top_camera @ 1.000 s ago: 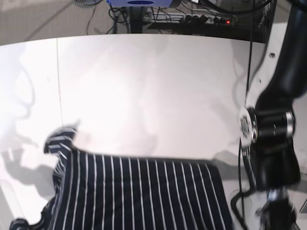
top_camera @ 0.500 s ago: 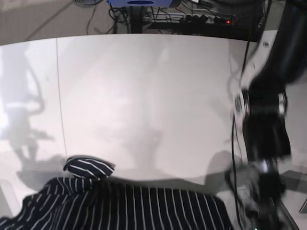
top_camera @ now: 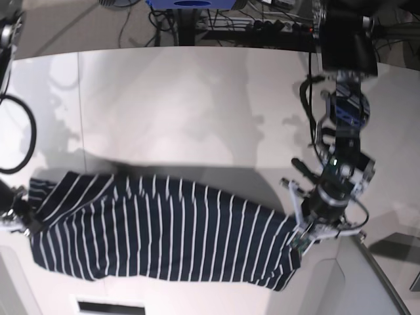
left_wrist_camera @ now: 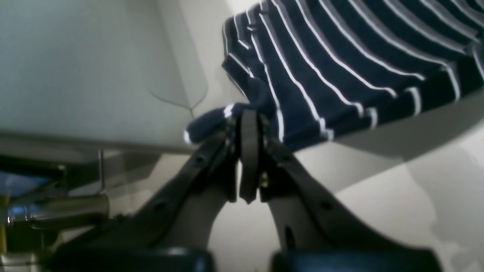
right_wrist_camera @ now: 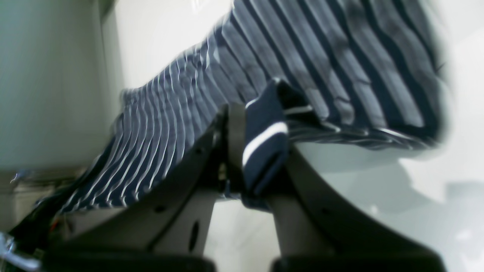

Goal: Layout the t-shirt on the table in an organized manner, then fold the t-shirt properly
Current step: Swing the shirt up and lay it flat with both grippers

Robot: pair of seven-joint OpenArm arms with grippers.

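Note:
The t-shirt, dark navy with thin white stripes, is stretched wide between both grippers over the near part of the white table. In the base view my left gripper pinches its right end and my right gripper holds its left end, mostly hidden at the frame edge. The left wrist view shows my left gripper shut on a rolled edge of the t-shirt. In the right wrist view, blurred, my right gripper is shut on a folded bit of the t-shirt.
A thin dark seam runs across the table's left part. A black cable loop hangs at the far left. Beyond the far edge lie cables and a power strip. The left arm's column stands over the table's right side.
The shirt went from a spread-out cloth held up close to the camera at the bottom edge to a wide stretched band between both grippers. The left arm came down on the right side of the view.

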